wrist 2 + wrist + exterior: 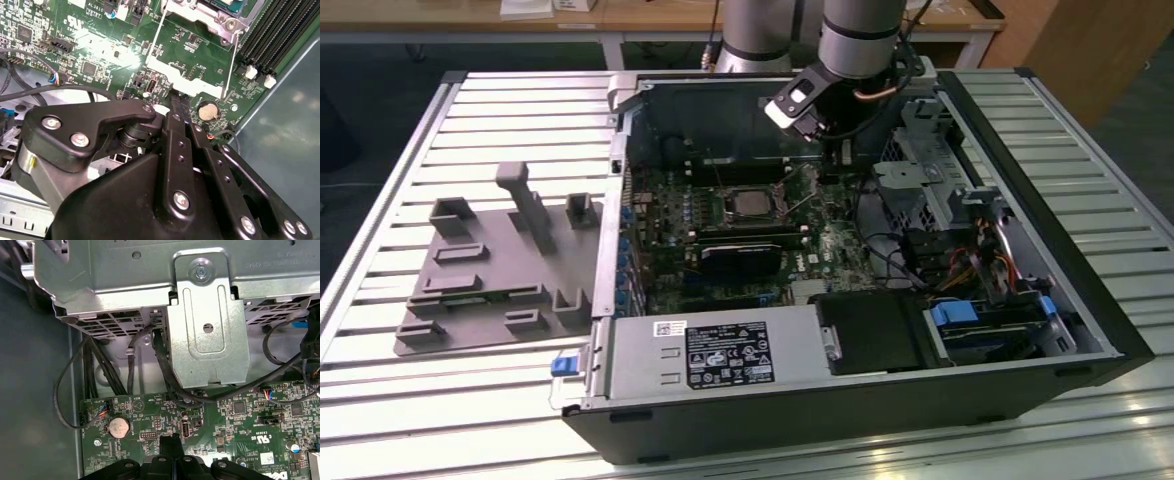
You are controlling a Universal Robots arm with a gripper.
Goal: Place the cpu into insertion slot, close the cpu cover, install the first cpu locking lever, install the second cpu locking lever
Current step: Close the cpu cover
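Exterior view: the gripper [814, 155] hangs at two o'clock from the cpu [744, 203], seated in the insertion slot [782, 206]. Second wrist view: jaws pressed together near the coin cell [208, 110]; dropping askew could gouge the motherboard [100, 50].

silver-grey arm [861, 35], black screw-studded jaws
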